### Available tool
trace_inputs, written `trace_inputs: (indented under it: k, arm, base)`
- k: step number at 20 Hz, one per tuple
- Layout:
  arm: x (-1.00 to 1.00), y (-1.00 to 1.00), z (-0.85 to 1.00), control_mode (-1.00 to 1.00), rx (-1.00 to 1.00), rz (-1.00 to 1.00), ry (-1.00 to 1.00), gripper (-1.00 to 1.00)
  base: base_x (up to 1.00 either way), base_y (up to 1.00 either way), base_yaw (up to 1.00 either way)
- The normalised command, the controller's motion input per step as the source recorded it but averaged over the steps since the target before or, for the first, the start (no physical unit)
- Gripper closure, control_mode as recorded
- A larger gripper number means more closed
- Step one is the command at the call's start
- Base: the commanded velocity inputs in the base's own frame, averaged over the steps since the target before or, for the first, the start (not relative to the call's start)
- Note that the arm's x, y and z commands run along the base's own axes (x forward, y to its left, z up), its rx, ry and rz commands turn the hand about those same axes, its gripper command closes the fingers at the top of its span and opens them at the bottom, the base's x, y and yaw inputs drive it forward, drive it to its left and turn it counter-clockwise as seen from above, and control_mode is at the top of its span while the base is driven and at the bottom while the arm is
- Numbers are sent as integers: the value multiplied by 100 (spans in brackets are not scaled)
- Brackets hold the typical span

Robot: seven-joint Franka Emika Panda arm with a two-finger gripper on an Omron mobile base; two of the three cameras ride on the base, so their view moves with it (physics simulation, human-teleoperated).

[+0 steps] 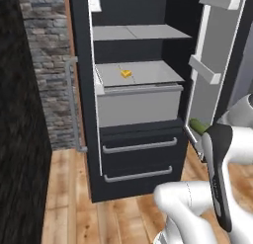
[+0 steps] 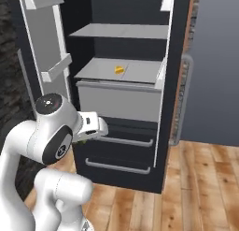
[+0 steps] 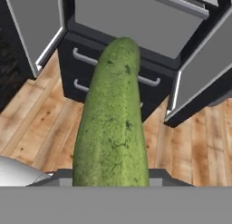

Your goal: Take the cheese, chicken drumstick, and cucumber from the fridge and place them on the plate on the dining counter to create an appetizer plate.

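I'm seeing the jaws standing partly open and clamping the cucumber (image 3: 113,119), gripping it at its near end; the fingertips themselves are hidden behind it in the hand view, so I can't tell exactly where the pads are touching. The cucumber is sticking straight out from the gripper (image 3: 111,180), pointing toward the fridge (image 3: 136,19), hanging in the air above the wooden floor (image 3: 41,128) and clear of the cabinet. In the left base view I'm catching a green tip (image 1: 199,125) peeking out past the arm, low beside the open door (image 1: 217,55).

Count: I'm reading one cucumber and one cheese (image 1: 126,73). The cheese is sitting alone on the middle shelf (image 1: 143,72), right above the closed grey drawer (image 1: 138,105). Two dark lower drawers (image 1: 141,161) are showing, each with one grey bar handle. Two white bins are hanging on the door.

Surfaces: the cucumber skin is looking mottled dark green, matte, a cylinder with a rounded end. The cheese is showing as a small yellow-orange wedge. The fridge body is flat charcoal, shelves are light grey slabs, the floor is warm wood planks, and a grey stone wall (image 1: 49,65) is standing to the fridge's left.
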Motion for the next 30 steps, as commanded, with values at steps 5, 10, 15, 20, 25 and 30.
trace_inputs:
  k: [5,10,15,20,25,30]
  arm:
    - [0,0,0,100,0,0,0,100]
    - [0,0,0,100,0,0,0,100]
    - [0,0,0,100,0,0,0,100]
    - [0,0,0,100,0,0,0,100]
    - [0,0,0,100,0,0,0,100]
    - [0,0,0,100,0,0,0,100]
  base:
    - [-100,8,9]
    - [-100,16,8]
    - [-100,19,8]
    - [-100,2,7]
    - [-100,0,2]
    - [-100,0,-1]
